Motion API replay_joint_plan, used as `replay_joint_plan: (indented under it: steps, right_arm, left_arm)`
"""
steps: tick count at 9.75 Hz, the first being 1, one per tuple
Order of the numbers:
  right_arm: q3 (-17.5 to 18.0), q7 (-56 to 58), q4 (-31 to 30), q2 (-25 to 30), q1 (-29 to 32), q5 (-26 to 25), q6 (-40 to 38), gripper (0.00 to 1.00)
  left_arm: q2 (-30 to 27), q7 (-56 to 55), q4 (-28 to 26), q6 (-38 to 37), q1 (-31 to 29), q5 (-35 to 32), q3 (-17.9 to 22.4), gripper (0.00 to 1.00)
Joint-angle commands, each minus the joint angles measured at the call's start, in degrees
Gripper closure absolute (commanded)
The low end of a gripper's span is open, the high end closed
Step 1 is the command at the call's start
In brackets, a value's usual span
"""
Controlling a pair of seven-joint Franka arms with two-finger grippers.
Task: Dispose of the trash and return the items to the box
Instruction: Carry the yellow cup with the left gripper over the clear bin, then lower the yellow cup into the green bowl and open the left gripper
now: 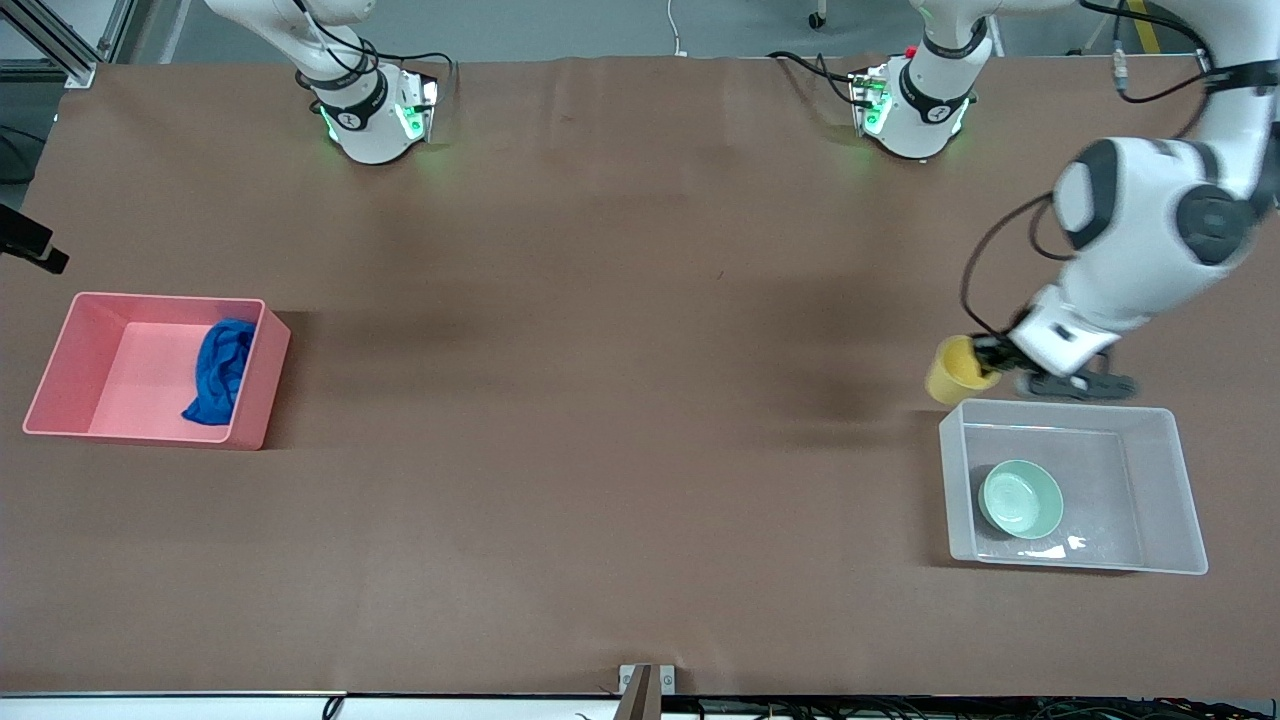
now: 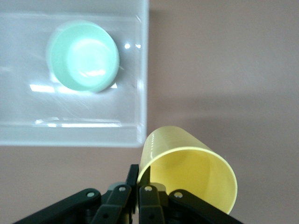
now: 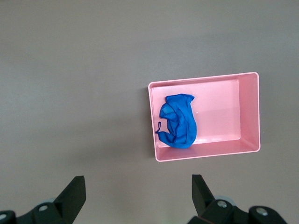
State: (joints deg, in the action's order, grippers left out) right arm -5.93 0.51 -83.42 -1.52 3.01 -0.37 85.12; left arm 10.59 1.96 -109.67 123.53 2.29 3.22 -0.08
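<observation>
My left gripper (image 1: 990,358) is shut on the rim of the yellow cup (image 1: 955,372) and holds it tilted in the air. It is over the table, just outside a corner of the clear box (image 1: 1170,480). In the left wrist view the fingers (image 2: 134,171) pinch the cup's wall (image 2: 187,172) beside the box's edge (image 2: 141,70). The mint-green bowl (image 1: 1020,498) sits upright in the box and also shows in the left wrist view (image 2: 84,56). The blue rag (image 1: 220,372) lies in the pink bin (image 1: 70,350). My right gripper (image 3: 138,179) is open and empty, high over the table beside the pink bin (image 3: 247,112).
A black part (image 1: 30,245) juts in at the view's edge above the pink bin. Both arm bases (image 1: 375,120) stand along the table's edge farthest from the front camera. The brown table (image 1: 620,400) lies between bin and box.
</observation>
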Motion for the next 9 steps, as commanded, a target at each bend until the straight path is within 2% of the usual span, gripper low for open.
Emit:
replay_joint_plan:
  steps: [1, 2, 4, 6, 9]
  right_arm:
    - [0.3, -0.3, -0.3, 0.4, 0.9, 0.8, 0.5, 0.00]
    - [0.3, -0.3, -0.3, 0.4, 0.9, 0.7, 0.6, 0.00]
    - [0.2, -0.3, -0.3, 0.4, 0.6, 0.5, 0.4, 0.00]
    - [0.2, -0.3, -0.4, 0.4, 0.7, -0.1, 0.3, 0.00]
    - [0.2, -0.3, -0.4, 0.4, 0.3, 0.6, 1.0, 0.00]
  left_arm:
    - [15.5, 2.0, 17.3, -4.4, 0.3, -1.3, 3.3, 0.99]
    - [20.9, 3.1, 24.1, -6.3, 0.3, -0.6, 5.2, 0.99]
    - [27.6, 8.2, 29.8, -7.3, 0.3, 0.0, 8.9, 0.99]
    - [30.4, 13.0, 30.9, -6.4, -0.3, 2.7, 11.1, 0.97]
    - [33.1, 14.3, 30.6, -4.4, -0.4, 6.6, 11.2, 0.94]
